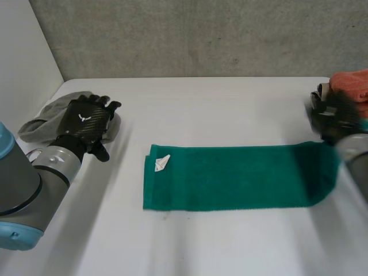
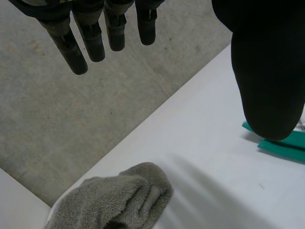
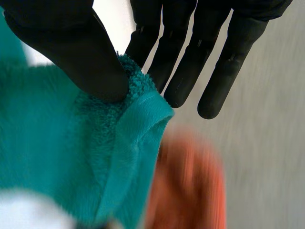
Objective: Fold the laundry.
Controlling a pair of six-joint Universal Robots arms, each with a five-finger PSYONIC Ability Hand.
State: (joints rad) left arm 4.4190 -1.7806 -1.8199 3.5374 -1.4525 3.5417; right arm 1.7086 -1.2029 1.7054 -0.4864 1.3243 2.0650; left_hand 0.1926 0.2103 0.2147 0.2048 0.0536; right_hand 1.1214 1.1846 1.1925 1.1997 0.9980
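A green towel (image 1: pixel 230 175) lies as a long strip across the middle of the white table (image 1: pixel 201 109), with a white tag (image 1: pixel 162 163) near its left end. My right hand (image 1: pixel 330 115) is at the towel's right end, lifted off the table. In the right wrist view my right hand (image 3: pixel 71 47) pinches a corner of the green towel (image 3: pixel 57 143) between thumb and fingers. My left hand (image 1: pixel 86 121) hovers at the far left over a grey cloth (image 1: pixel 52 115). In its wrist view my left hand (image 2: pixel 267 71) has straight fingers and holds nothing.
The grey cloth (image 2: pixel 119 200) lies crumpled near the table's left edge. An orange cloth (image 1: pixel 353 86) is bunched at the far right, behind my right hand, and the orange cloth (image 3: pixel 190 191) sits beyond the held corner. A concrete wall rises behind the table.
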